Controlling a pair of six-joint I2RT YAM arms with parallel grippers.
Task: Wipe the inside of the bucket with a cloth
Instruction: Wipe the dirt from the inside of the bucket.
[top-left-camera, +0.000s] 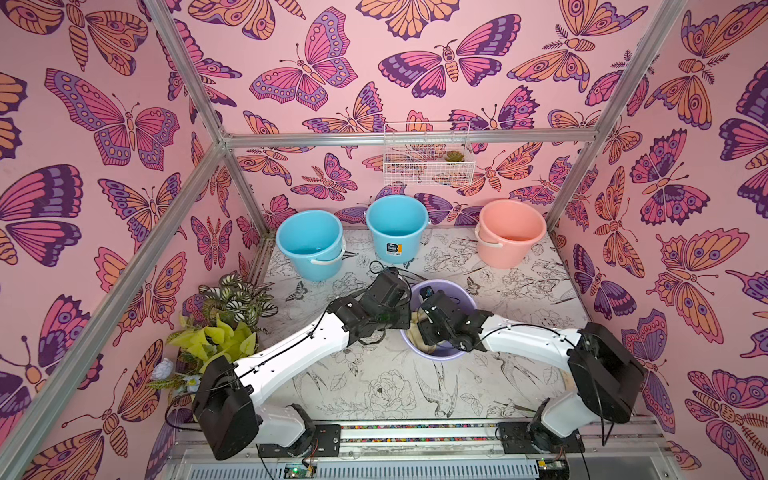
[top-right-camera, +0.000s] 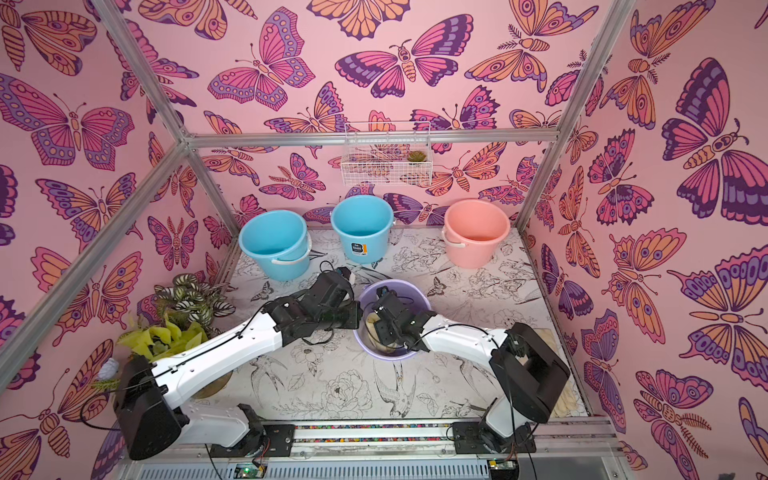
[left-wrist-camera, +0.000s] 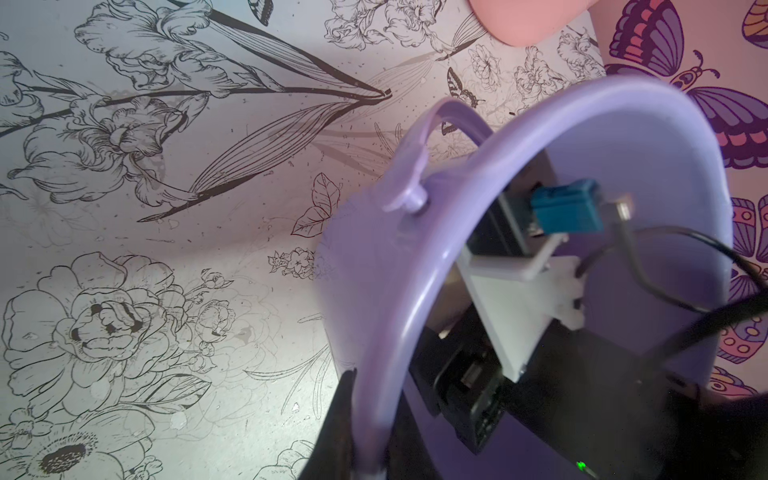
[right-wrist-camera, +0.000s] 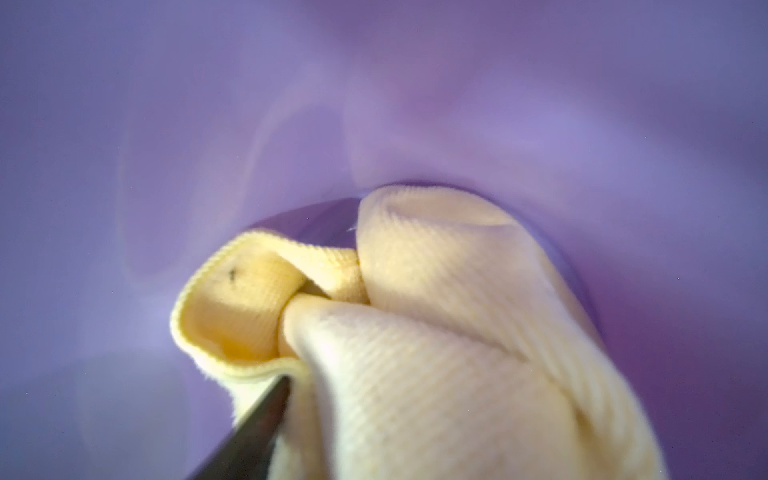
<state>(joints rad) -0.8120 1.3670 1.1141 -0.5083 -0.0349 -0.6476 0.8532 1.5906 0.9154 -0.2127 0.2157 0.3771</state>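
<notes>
Find left hand pinched nearly closed on the left rim of the bucket, which stands mid-worktop between the two arms. See the cloth bunched low inside the bucket against its wall, with right hand reaching down inside and one dark finger touching the folds. Cannot tell how wide right hand stands, nor whether it grips the cloth.

Pink butterfly-print walls are enclosing a floral line-drawn tabletop, aluminium frame bars running along edges, white wire basket hanging at back.
</notes>
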